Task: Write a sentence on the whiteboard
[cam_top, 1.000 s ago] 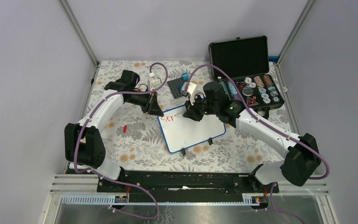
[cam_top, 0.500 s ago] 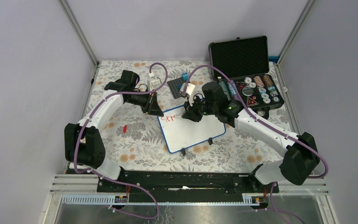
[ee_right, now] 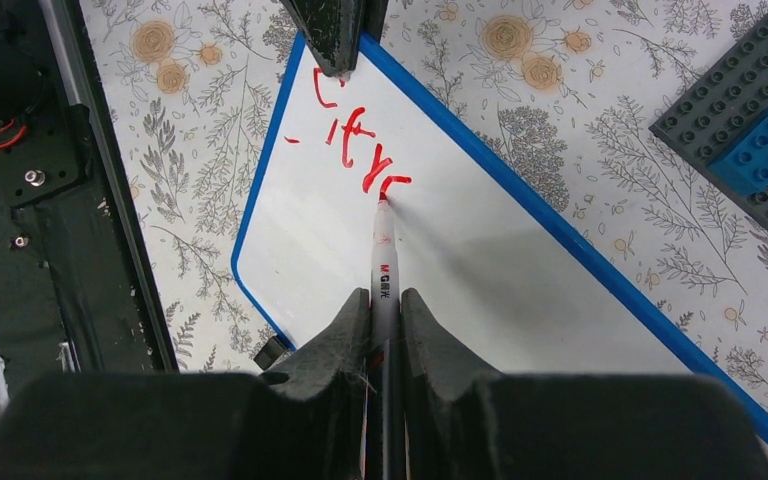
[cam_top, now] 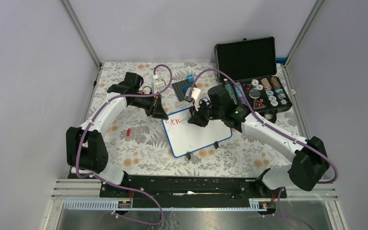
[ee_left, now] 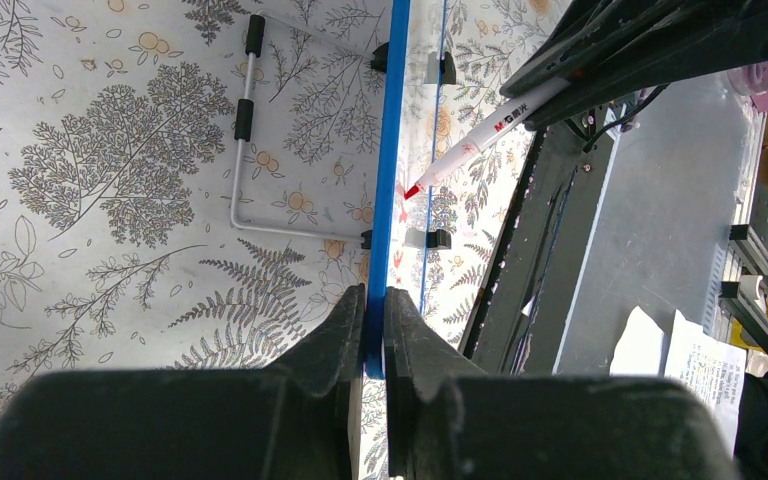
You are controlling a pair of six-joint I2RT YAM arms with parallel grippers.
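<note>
White-shelled arms both reach inward over the floral cloth (cam_top: pixel 139 143), elbows out to the sides. The left gripper (cam_top: pixel 159 111) sits at the far left corner of the whiteboard (cam_top: pixel 199 135), its jaws closed on the blue rim (ee_left: pixel 390 150). The right gripper (ee_right: pixel 385 300) angles down toward the board face, its jaws clamped on a white marker (ee_right: pixel 382 262). The marker's red tip touches the board at the end of the red writing (ee_right: pixel 360 140).

The whiteboard lies mid-table, skewed, with one long edge toward the arm bases.

Compared with a second ago, the right gripper has shifted slightly right along the text line and the red writing (cam_top: pixel 172 121) extends further. The left arm and the board are unchanged.

At the far right, a black case (cam_top: pixel 246 57) stands open, its foam-lined lid upright. Its lower half holds rows of round spools (cam_top: pixel 268 91) and smaller parts too small to identify.
</note>
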